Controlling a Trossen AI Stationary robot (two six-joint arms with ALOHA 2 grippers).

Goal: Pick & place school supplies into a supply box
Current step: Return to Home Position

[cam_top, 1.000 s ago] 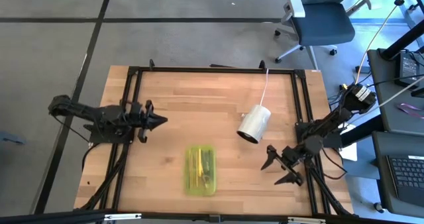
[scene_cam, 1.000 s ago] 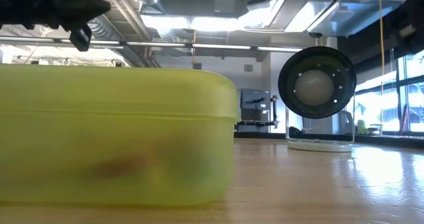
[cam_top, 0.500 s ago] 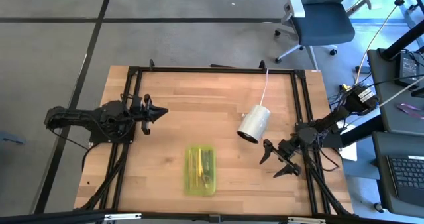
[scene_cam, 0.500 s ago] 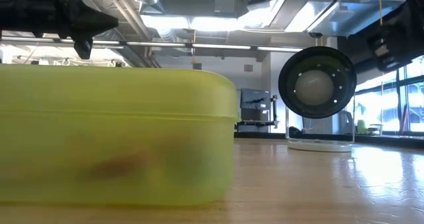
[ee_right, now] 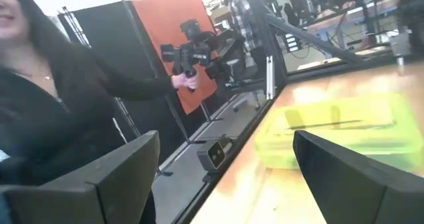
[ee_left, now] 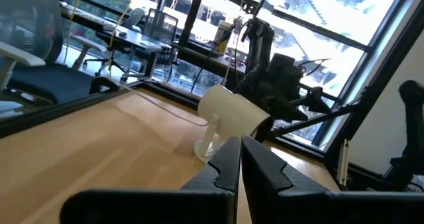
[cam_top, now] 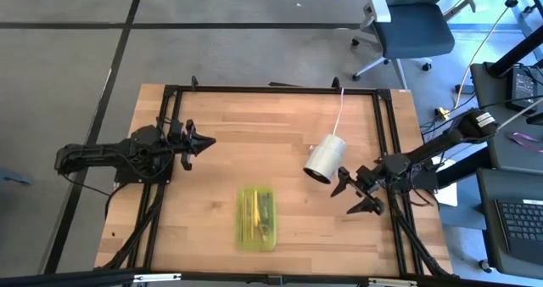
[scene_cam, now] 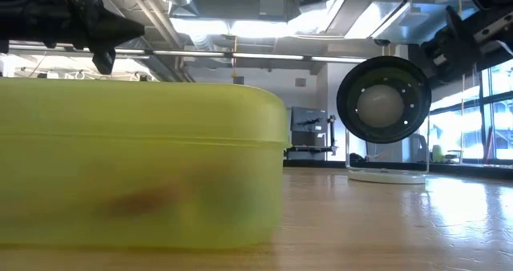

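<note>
**Box packed; the cylinder beside the right claw is our worry**

We find the shallow, translucent yellow-green plastic supply box [cam_top: 257, 219] near the middle of the long edge of the wooden tabletop [cam_top: 254, 126] that runs along the bottom of the high view. Its lid looks shut. Thin pens and pencils [cam_top: 254, 213] show through the plastic, and we see no supply loose on the wood.

The left gripper [cam_top: 204, 143] hangs by the left edge, clenched on nothing and well apart from the box. The right gripper [cam_top: 355, 195] hovers near the right edge, released and empty, with its fingers [ee_right: 344, 164] spread wide. It is just beside the white cylinder [cam_top: 325, 160] on its thin white cord [cam_top: 338, 113].

We judge that the risk lies there. If the right arm swings while retreating, a spread finger could clip the cylinder or snag the cord, rolling it toward the box.

We count one box, one cylinder, one cord, two grippers and two people [ee_right: 59, 118] beyond the table. The pens and pencils inside are several, too indistinct to number.
</note>
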